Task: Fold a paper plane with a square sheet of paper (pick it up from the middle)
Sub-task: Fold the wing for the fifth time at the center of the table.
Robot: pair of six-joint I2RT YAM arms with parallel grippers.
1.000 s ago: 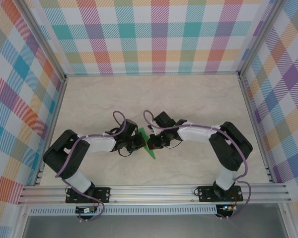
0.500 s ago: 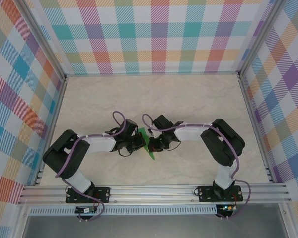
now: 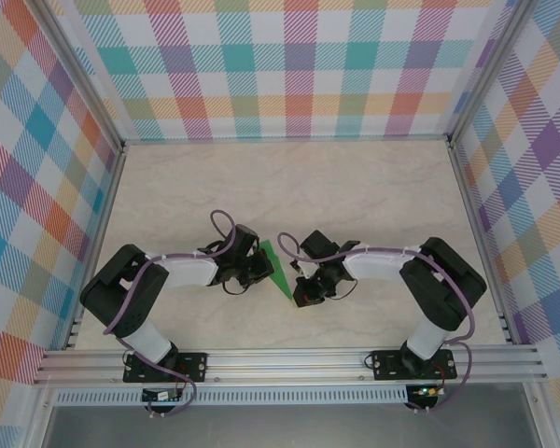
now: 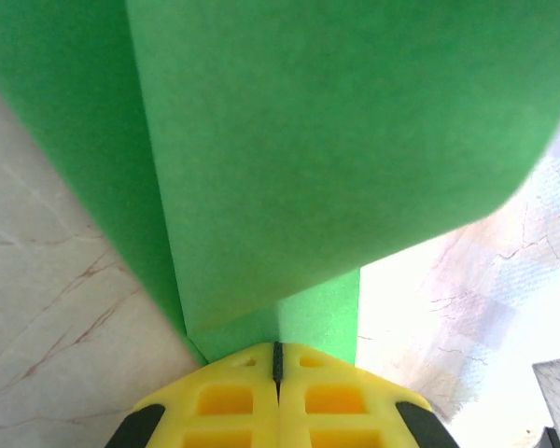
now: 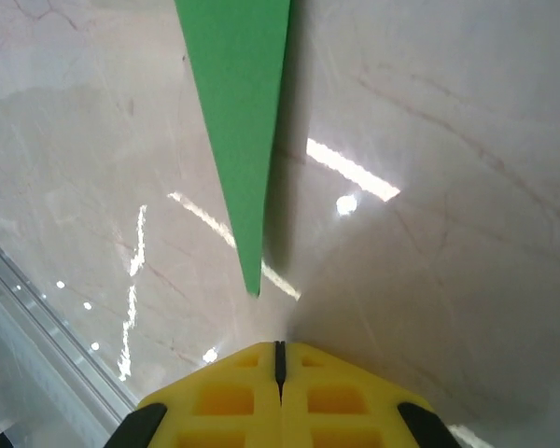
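The square sheet of paper stands folded into a narrow bright-green pointed dart, the paper plane (image 3: 278, 272), in the middle of the table near the front. My left gripper (image 3: 260, 269) is shut on its left side. In the left wrist view the layered green wings (image 4: 336, 140) rise straight out of the closed yellow jaws of the left gripper (image 4: 278, 347). My right gripper (image 3: 303, 296) is shut and holds nothing, just right of the plane's near tip. In the right wrist view the plane's pointed tip (image 5: 251, 286) hangs a little ahead of the right gripper (image 5: 280, 347), apart from it.
The marble-look tabletop (image 3: 355, 187) stretches back to checked walls on three sides. An aluminium rail (image 3: 289, 359) runs along the near edge, close behind both grippers; it shows at the lower left of the right wrist view as the rail (image 5: 37, 317).
My right gripper has drawn away from the plane's right side, toward the near edge, and now sits by its tip. The left gripper and the plane have stayed put.
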